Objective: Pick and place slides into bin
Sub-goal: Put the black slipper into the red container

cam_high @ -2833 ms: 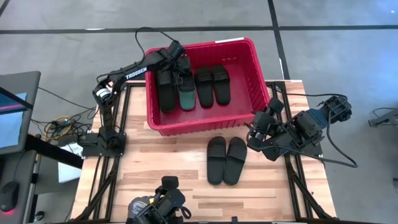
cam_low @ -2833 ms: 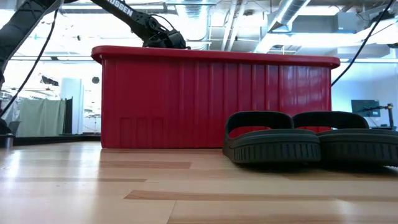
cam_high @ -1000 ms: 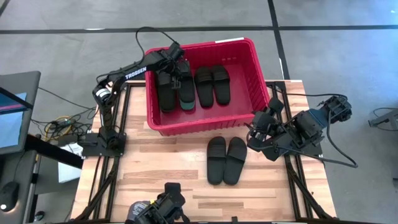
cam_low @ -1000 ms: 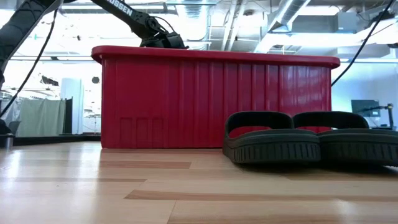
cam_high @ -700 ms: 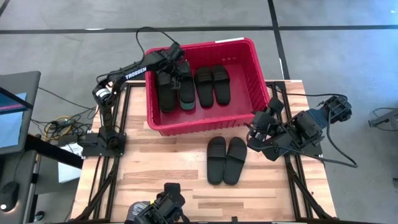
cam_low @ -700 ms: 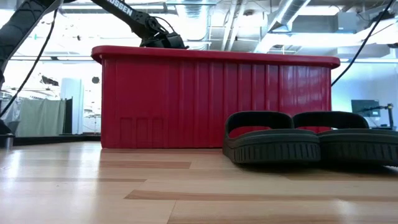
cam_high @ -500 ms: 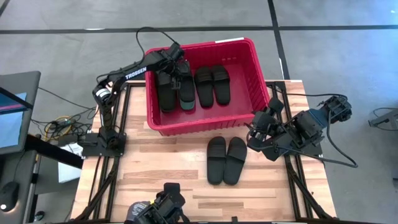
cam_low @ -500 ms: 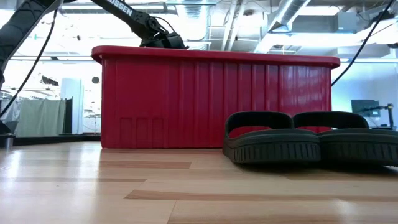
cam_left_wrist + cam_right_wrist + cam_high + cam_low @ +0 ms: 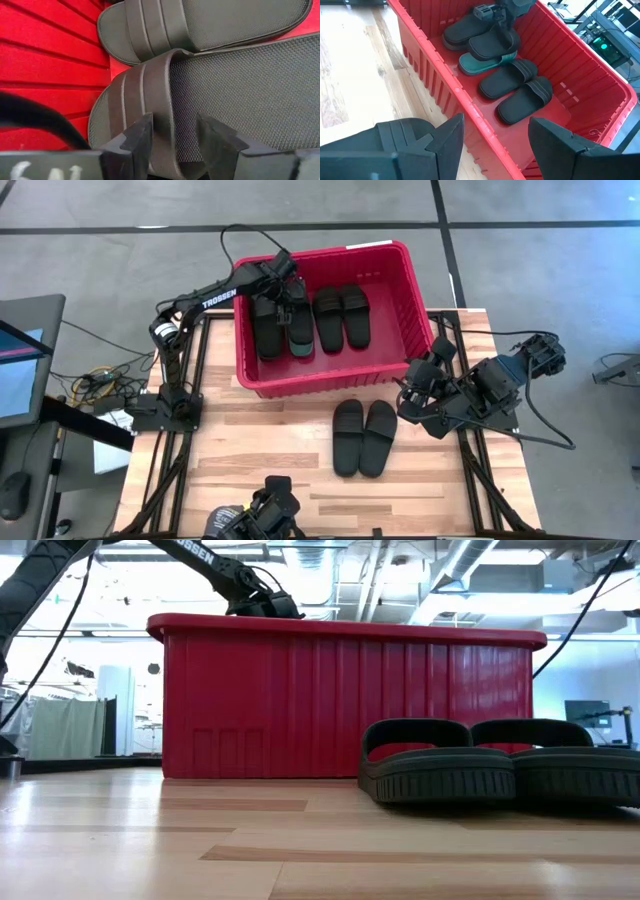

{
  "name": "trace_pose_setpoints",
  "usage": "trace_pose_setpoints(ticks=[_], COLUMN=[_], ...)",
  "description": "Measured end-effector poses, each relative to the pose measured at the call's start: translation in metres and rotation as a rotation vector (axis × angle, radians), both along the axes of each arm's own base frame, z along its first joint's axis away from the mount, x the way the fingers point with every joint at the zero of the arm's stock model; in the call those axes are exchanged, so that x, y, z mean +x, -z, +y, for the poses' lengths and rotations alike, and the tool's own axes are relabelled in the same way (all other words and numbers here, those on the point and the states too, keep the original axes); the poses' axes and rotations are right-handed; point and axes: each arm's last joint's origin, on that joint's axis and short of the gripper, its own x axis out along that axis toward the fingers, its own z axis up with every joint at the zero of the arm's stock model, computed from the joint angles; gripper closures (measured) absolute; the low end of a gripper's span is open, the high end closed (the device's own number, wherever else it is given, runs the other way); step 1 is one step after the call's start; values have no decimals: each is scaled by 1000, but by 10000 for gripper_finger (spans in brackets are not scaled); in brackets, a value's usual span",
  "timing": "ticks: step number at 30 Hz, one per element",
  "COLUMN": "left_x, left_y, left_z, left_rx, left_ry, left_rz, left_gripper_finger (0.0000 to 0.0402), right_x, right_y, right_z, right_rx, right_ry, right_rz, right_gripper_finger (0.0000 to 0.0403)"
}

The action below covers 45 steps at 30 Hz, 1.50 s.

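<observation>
Left gripper [image 9: 291, 297] reaches into the upper left part of the red bin [image 9: 400, 268] in the overhead picture, directly above a black slide [image 9: 298, 320]. In the left wrist view its two dark fingers [image 9: 136, 141] stand apart on either side of that slide's [image 9: 220, 100] strap; the jaws are parted, and whether the pads touch the rubber cannot be told. That slide lies on top of a dull green slide [image 9: 302, 347], whose end peeks out toward the bin's lower wall in the overhead picture and shows as a green edge [image 9: 482, 62] in the right wrist view. To its left in the bin lies another black slide [image 9: 265, 325], and to its right a black pair [image 9: 341, 316] lies side by side near the bin's middle. Outside the bin, a further black pair [image 9: 363, 437] sits side by side on the wooden table [image 9: 260, 450] at lower centre of the overhead picture, just below the bin's near wall; the level view shows this pair [image 9: 500, 762] at right in front of the bin's ribbed side [image 9: 300, 700]. Right gripper [image 9: 408, 393] waits at the right of the overhead picture, beside the bin's lower right corner, its fingers [image 9: 445, 137] spread wide and holding nothing.
</observation>
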Motion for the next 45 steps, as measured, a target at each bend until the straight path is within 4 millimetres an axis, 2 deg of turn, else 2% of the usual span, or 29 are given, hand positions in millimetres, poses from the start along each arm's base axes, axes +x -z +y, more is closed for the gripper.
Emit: trace_pose_setpoints(ticks=[29, 45], left_x=[11, 10], left_y=[0, -10], left_z=[-13, -16], left_rx=[12, 56], left_ry=[11, -8], left_rz=[13, 23], left_gripper_finger=[264, 264], right_x=[0, 0], right_y=[0, 0], right_z=[0, 0], right_rx=[0, 9], right_ry=[-1, -5], right_rz=[1, 6], right_gripper_finger=[196, 196])
